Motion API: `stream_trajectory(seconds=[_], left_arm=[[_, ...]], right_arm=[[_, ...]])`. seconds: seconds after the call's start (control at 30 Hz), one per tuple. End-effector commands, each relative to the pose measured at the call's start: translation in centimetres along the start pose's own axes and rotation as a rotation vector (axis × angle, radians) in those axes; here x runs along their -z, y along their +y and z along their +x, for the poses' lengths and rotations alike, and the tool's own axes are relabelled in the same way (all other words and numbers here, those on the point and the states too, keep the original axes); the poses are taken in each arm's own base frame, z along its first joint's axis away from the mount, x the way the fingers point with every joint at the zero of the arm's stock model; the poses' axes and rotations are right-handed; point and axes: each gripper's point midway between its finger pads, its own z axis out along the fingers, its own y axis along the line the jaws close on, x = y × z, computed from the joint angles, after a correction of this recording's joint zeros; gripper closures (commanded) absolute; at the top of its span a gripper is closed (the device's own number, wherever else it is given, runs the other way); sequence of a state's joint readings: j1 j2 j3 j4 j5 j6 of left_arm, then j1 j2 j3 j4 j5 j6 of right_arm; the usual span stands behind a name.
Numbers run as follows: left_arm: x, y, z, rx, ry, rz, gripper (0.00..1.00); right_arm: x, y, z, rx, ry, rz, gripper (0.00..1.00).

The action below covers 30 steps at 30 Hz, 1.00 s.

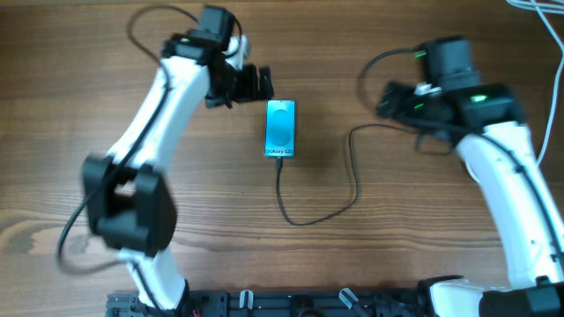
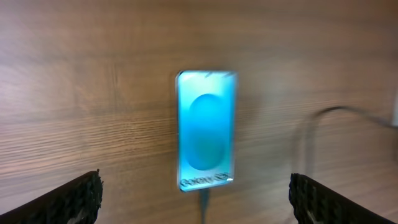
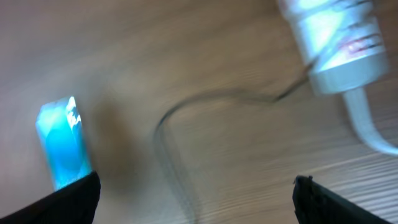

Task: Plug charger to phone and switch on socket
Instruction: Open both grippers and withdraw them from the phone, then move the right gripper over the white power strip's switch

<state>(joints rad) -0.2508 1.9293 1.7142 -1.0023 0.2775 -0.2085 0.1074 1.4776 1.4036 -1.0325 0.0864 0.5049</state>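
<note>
Lying flat on the desk (image 1: 70, 53), the phone (image 2: 206, 129) sits ahead of and between the left fingers (image 2: 65, 202), which are spread wide and hold nothing. The charger (image 1: 355, 189) meets its lettered end. The right fingers (image 3: 339, 202) are likewise spread and empty; the socket (image 3: 339, 37) lies ahead toward their right side, the phone off their left.

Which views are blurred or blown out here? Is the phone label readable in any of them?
Right wrist: worst, with heavy motion smear. The socket label and the charger are streaked, and the phone screen is blown out. Left wrist: mildly soft, the screen glows, and the Galaxy lettering is barely readable. Overhead: mostly sharp, but the left arm is motion-blurred at the elbow, and the label is tiny.
</note>
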Motion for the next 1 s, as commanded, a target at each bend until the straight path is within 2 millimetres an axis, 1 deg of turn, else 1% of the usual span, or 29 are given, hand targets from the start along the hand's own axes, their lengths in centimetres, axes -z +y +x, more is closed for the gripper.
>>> stream_trajectory(seconds=[0.0,0.07,0.1,0.13,0.17,0.23,0.3,0.33,0.37,0.43,0.53,0.6,0.67,0.7,0.73,0.77,0.9,0.97], left_arm=[[4.5,-1.1,-0.9,-0.009,-0.108,0.012,0.0],[4.7,-1.1,-0.9,-0.01,-0.112,0.013,0.0],[4.7,-1.1,-0.9,-0.01,-0.111,0.013,0.0],[4.7,-1.1,-0.9,-0.01,-0.111,0.012,0.0],[4.7,-1.1,-0.9,-0.01,-0.111,0.012,0.0],[4.7,-1.1,-0.9,-0.01,-0.111,0.012,0.0],[4.7,-1.1,-0.9,-0.01,-0.111,0.012,0.0],[4.7,-1.1,-0.9,-0.01,-0.111,0.012,0.0],[4.7,-1.1,-0.9,-0.01,-0.111,0.012,0.0],[4.7,-1.1,-0.9,-0.01,-0.111,0.012,0.0],[4.7,-1.1,-0.9,-0.01,-0.111,0.012,0.0],[4.7,-1.1,-0.9,-0.01,-0.111,0.012,0.0],[4.7,-1.1,-0.9,-0.01,-0.111,0.012,0.0],[4.7,-1.1,-0.9,-0.01,-0.111,0.012,0.0],[4.7,-1.1,-0.9,-0.01,-0.111,0.012,0.0],[4.7,-1.1,-0.9,-0.01,-0.111,0.012,0.0],[4.7,-1.1,-0.9,-0.01,-0.111,0.012,0.0],[4.7,-1.1,-0.9,-0.009,-0.111,0.012,0.0]], right_arm=[[-1.3,-7.9,-4.9,-0.24,-0.089,0.148,0.0],[-3.3,-12.4,-6.0,-0.317,-0.073,0.213,0.0],[-4.5,-14.2,-6.2,-0.355,-0.057,0.24,0.0],[-6.1,-16.3,-6.2,-0.397,-0.034,0.27,0.0],[-7.5,-17.9,-6.1,-0.43,-0.014,0.293,0.0],[-10.0,-20.3,-5.7,-0.475,0.022,0.324,0.0],[-11.9,-21.9,-5.5,-0.488,0.042,0.341,0.0],[-13.0,-22.5,-5.7,-0.476,0.039,0.343,0.0],[-13.9,-22.6,-6.1,-0.447,0.032,0.33,0.0],[-15.5,-21.6,-7.1,-0.358,0.019,0.256,0.0],[-16.7,-21.4,-7.6,-0.35,0.001,0.238,0.0],[-17.3,-21.3,-7.5,-0.348,0.006,0.232,0.0],[-17.7,-21.3,-7.4,-0.348,0.008,0.231,0.0],[-17.8,-21.0,-7.4,-0.342,0.008,0.212,0.0],[-18.1,-20.3,-7.4,-0.321,0.012,0.168,0.0],[-18.3,-20.2,-7.2,-0.319,0.015,0.163,0.0],[-18.4,-20.2,-7.1,-0.329,0.014,0.164,0.0],[-18.3,-20.6,-7.0,-0.329,0.015,0.187,0.0]])
